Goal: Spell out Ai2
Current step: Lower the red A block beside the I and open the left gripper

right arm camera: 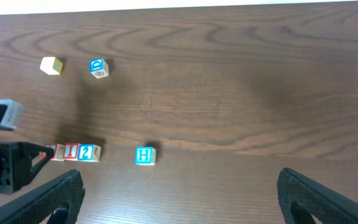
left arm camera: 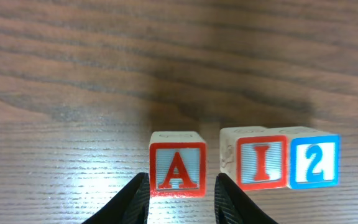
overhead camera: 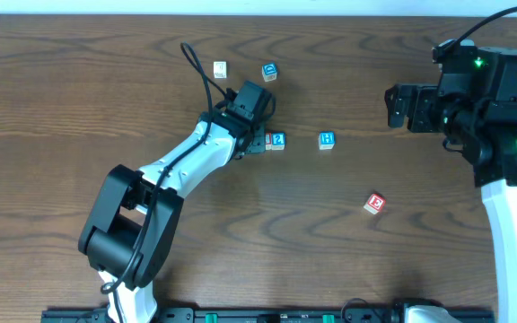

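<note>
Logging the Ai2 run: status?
Left gripper straddles A block, grip unclear; right gripper open, away from the row. A left of abutting I block and 2 block, gap to I. H block apart, nothing blocking.

In the overhead view the left gripper (overhead camera: 260, 144) hides the A block (left arm camera: 178, 169) and all but a red sliver of the I block (overhead camera: 268, 139). The letters on the red block (overhead camera: 374, 204) at lower right, and on the blue block (overhead camera: 269, 71) and pale block (overhead camera: 220, 68) near the top, are too small to read. The left wrist view cuts its fingers (left arm camera: 134, 200) at the bottom edge and blurs the table (left arm camera: 179, 37) toward the top. The right wrist view cuts the fingers (right arm camera: 48, 199) of the right gripper (right arm camera: 180, 179) at the bottom corners, and the left gripper partly hides the A block at the left edge.
</note>
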Motion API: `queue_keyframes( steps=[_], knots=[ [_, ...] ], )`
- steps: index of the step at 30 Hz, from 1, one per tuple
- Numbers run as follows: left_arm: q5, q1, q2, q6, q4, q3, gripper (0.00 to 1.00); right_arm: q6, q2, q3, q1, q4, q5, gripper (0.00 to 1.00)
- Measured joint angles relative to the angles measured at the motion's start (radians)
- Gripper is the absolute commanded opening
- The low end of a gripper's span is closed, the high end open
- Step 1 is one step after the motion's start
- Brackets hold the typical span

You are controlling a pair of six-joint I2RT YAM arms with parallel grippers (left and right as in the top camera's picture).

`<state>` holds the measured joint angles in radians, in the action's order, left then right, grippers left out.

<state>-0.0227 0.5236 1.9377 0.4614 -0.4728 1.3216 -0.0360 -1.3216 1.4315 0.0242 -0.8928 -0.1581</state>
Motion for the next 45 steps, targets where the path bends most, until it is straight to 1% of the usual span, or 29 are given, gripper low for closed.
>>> queue_keyframes(
  steps=[2, 3, 4, 5, 8, 11, 17, 20, 34, 45],
  knots=[
    [-0.003, 0.0, 0.0, -0.003, -0.04, 0.035, 0.35, 0.0, 0.0, 0.0, 0.0, -0.001, 0.0, 0.99],
    [-0.003, 0.0, 0.0, -0.006, -0.069, 0.056, 0.29, 0.0, 0.0, 0.0, 0.0, -0.001, 0.0, 0.99],
    [-0.004, 0.0, 0.0, -0.004, -0.085, 0.069, 0.12, 0.0, 0.0, 0.0, 0.0, -0.002, 0.0, 0.99],
    [-0.007, -0.001, 0.0, -0.011, -0.117, 0.093, 0.06, 0.0, 0.0, 0.0, 0.0, -0.003, 0.0, 0.99],
    [-0.054, -0.003, 0.0, -0.012, -0.175, 0.121, 0.06, 0.0, 0.0, 0.0, 0.0, -0.008, 0.0, 0.99],
    [-0.094, -0.013, 0.0, -0.008, -0.176, 0.119, 0.06, 0.0, 0.0, 0.0, 0.0, -0.008, -0.003, 0.99],
    [-0.083, -0.035, 0.0, 0.009, -0.075, 0.055, 0.06, 0.0, 0.0, 0.0, 0.0, -0.01, -0.007, 0.99],
    [-0.077, -0.035, 0.003, 0.014, -0.05, 0.025, 0.06, 0.0, 0.0, 0.0, 0.0, -0.011, -0.007, 0.99],
    [-0.028, -0.036, 0.084, 0.037, -0.023, 0.013, 0.06, 0.0, 0.0, 0.0, 0.0, -0.012, -0.008, 0.99],
    [-0.013, -0.073, 0.088, 0.04, -0.001, 0.013, 0.06, 0.0, 0.0, 0.0, 0.0, -0.012, -0.008, 0.99]
  ],
)
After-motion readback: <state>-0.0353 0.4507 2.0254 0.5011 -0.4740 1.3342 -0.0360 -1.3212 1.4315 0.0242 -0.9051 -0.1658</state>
